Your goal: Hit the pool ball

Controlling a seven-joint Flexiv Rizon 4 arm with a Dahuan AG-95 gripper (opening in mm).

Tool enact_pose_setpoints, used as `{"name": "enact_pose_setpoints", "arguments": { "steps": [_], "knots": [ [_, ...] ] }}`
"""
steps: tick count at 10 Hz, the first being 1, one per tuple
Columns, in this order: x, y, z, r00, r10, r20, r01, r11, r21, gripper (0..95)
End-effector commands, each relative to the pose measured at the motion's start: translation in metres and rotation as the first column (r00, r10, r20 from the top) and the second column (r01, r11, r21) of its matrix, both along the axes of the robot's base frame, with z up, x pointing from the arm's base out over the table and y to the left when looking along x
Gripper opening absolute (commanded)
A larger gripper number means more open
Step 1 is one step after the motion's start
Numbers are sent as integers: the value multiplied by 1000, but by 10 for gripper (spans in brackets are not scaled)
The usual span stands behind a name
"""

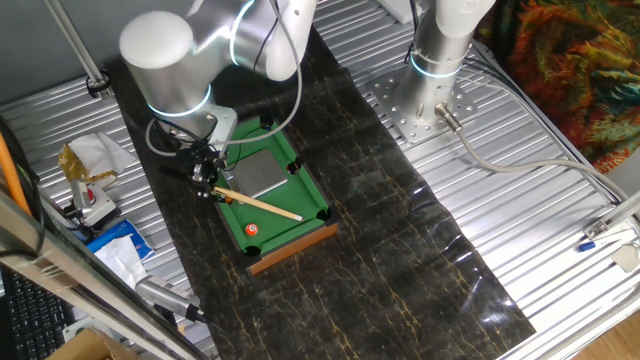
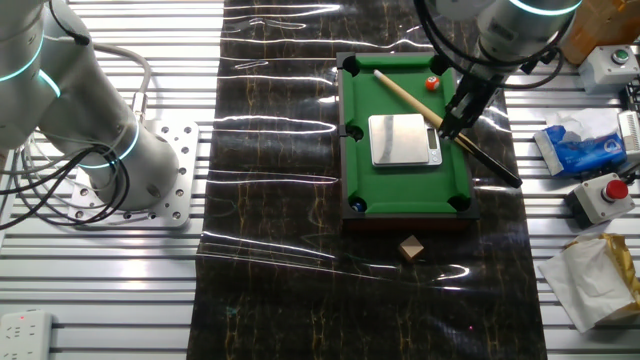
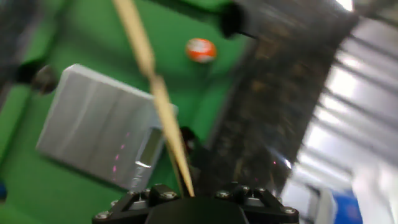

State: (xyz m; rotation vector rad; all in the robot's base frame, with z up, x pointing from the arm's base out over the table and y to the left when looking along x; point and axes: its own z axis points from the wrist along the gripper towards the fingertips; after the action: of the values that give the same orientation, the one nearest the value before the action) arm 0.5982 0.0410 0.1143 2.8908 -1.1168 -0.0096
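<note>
A mini green pool table (image 1: 285, 215) lies on a dark marbled mat. The pool ball (image 1: 252, 229), orange-red with a white spot, sits near the table's near end; it also shows in the other fixed view (image 2: 432, 84) and in the hand view (image 3: 201, 50). My gripper (image 1: 208, 181) is shut on the butt of a wooden cue (image 1: 265, 205) at the table's left edge. The cue lies across the felt and points past the ball. It shows in the other fixed view (image 2: 408, 97) and in the hand view (image 3: 155, 93), which is blurred.
A silver digital scale (image 1: 262, 172) lies on the felt beside the cue. A small brown cube (image 2: 409, 248) sits on the mat off the table's end. Crumpled paper, a blue pack and a red button box lie beside the mat.
</note>
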Motion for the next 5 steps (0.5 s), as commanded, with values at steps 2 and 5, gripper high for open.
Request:
{"name": "enact_pose_setpoints", "arguments": {
  "steps": [2,5],
  "knots": [
    [36,-161,14,997,13,81,-15,1000,14,570],
    [45,-166,11,995,0,99,-2,1000,20,570]
  ]
}}
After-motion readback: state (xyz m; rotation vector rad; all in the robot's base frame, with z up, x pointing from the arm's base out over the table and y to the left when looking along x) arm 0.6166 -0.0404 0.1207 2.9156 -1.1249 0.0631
